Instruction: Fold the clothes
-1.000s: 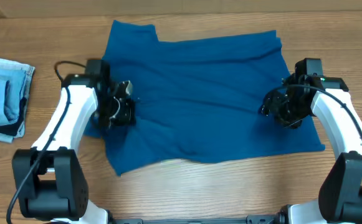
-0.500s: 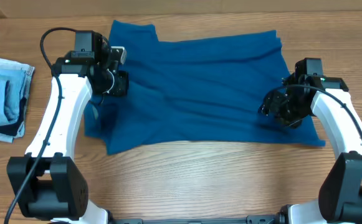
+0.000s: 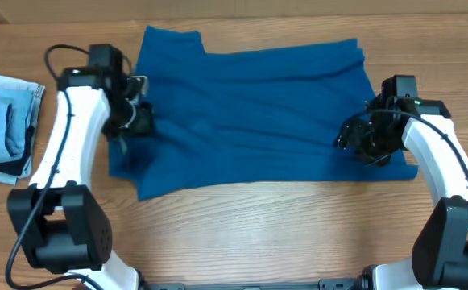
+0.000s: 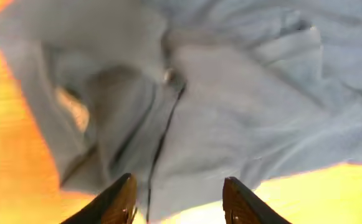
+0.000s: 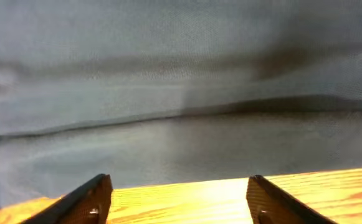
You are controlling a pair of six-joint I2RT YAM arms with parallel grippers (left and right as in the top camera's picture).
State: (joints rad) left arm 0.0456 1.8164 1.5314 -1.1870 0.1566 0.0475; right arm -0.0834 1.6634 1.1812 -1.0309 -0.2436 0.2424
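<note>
Item: teal shirt point(image 3: 250, 113), lying flat across the middle of the table point(image 3: 242, 242), long side running left to right
Left gripper point(image 4: 179, 204): jaws spread, nothing between them, hanging over the shirt's rumpled left end
Right gripper point(image 5: 181, 200): jaws spread wide and empty, low over the near right hem
Bystander: denim stack point(image 3: 4, 121), far left, well apart from the shirt
Risk, left end: cloth lies bunched in ridges with a corner jutting nearward, so a fold laid over it would likely come out crooked
Risk, right end: fingers close to the hem could snag and drag it on rising
Change from earlier frames: near left flap, once hanging well nearer, now lies drawn up; left arm has let go and drawn back leftward; right arm unmoved
</note>
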